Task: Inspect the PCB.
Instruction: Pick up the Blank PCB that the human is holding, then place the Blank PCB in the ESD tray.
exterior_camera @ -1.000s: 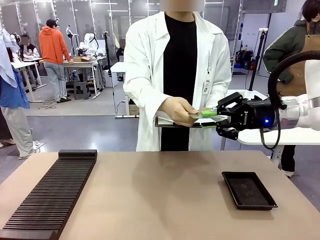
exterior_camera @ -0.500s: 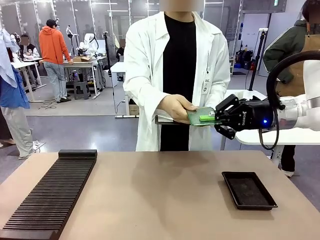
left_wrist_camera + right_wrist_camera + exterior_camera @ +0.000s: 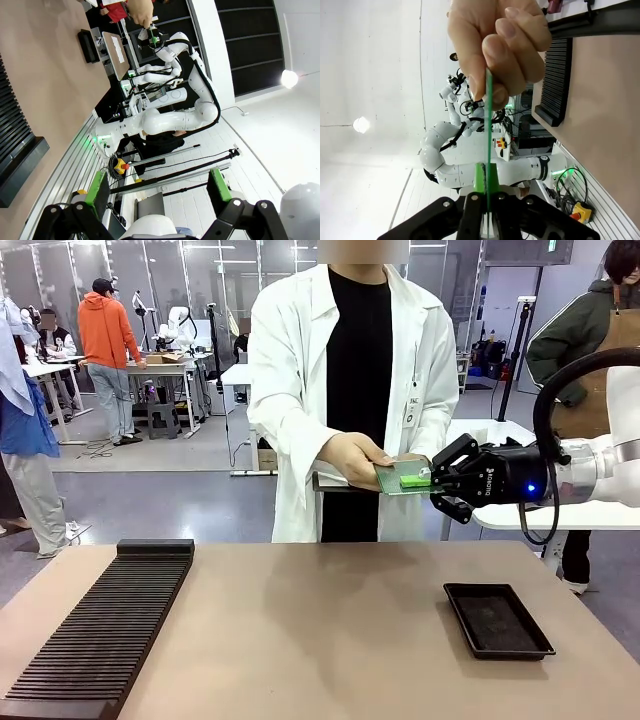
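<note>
I note the right claw (image 3: 432, 480) clamped on one end of the green board (image 3: 403, 477), in the air past the table (image 3: 320, 620), person's hand (image 3: 352, 458) pinching the other end, left claw (image 3: 157, 186) spread wide.

Front: fixed, facing across table (image 3: 300, 640) at person (image 3: 350, 370). Left wrist: rolled sideways, far back, facing right arm (image 3: 192, 65). Right wrist: rolled, close on PCB (image 3: 488, 125) edge. Sharing rack (image 3: 110, 620) across all 3.

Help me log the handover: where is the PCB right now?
In the front view the PCB is in mid-air right of centre, pinched between the person's hand and the robot's right hand.
</note>
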Action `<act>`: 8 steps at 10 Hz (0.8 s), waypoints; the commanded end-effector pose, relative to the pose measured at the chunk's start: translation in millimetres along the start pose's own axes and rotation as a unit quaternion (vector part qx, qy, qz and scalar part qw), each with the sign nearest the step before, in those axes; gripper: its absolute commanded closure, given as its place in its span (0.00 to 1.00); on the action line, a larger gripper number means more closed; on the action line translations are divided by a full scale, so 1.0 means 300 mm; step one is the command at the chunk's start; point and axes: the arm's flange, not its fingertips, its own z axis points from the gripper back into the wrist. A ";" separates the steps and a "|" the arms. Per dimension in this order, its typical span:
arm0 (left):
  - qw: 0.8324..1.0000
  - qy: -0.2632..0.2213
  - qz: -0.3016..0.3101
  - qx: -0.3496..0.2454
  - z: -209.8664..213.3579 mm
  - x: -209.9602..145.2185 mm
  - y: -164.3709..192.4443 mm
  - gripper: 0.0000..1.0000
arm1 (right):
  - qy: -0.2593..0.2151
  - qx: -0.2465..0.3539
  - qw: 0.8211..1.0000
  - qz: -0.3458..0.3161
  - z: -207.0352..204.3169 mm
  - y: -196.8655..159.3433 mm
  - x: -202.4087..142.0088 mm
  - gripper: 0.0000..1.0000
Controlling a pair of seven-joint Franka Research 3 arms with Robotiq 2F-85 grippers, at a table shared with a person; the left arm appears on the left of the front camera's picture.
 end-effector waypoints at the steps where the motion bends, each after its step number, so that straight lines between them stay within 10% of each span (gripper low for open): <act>1: 1.000 0.005 0.003 0.007 0.016 0.011 0.002 0.00 | 0.002 -0.001 1.000 0.006 -0.006 0.016 0.002 1.00; 8: 1.000 0.005 0.003 0.007 0.016 0.011 0.002 0.00 | 0.002 -0.001 1.000 0.006 -0.006 0.016 0.002 1.00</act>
